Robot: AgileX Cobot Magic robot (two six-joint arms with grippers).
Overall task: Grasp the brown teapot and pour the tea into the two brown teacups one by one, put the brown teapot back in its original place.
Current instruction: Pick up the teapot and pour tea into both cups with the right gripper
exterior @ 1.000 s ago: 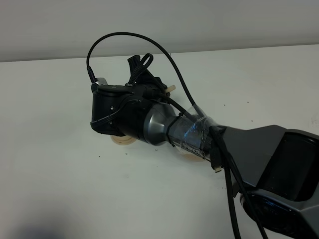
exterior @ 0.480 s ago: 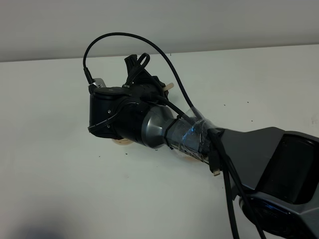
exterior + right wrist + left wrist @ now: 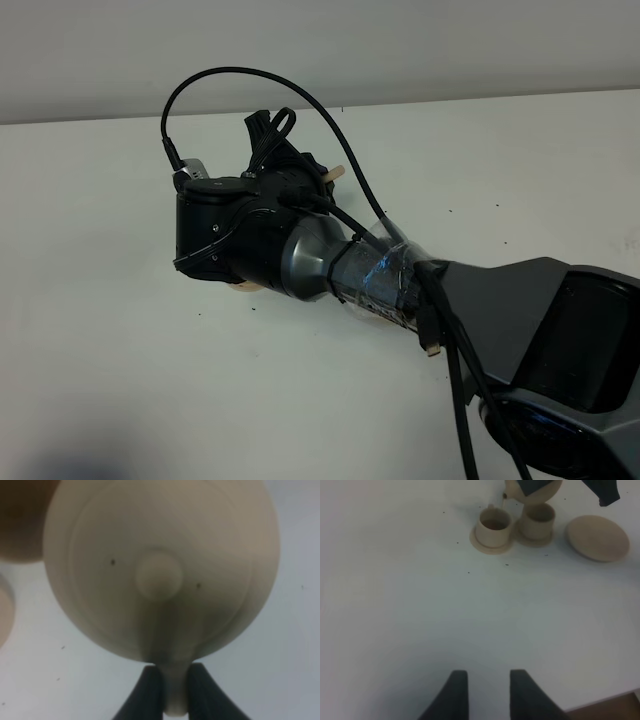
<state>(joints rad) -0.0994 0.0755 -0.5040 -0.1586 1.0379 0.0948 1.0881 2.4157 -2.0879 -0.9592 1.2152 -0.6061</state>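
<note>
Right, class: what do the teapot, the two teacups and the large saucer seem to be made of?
Teapot: probably ceramic, matte beige; smooth moulded rings, small dark specks. Teacups: seemingly the same matte ceramic; thick walls, matching colour. Large saucer: likewise, dull even surface.

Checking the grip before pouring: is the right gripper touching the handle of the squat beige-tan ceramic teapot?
Touching. In the right wrist view the right gripper clamps the handle of the teapot, both fingers pressed against it.
</note>
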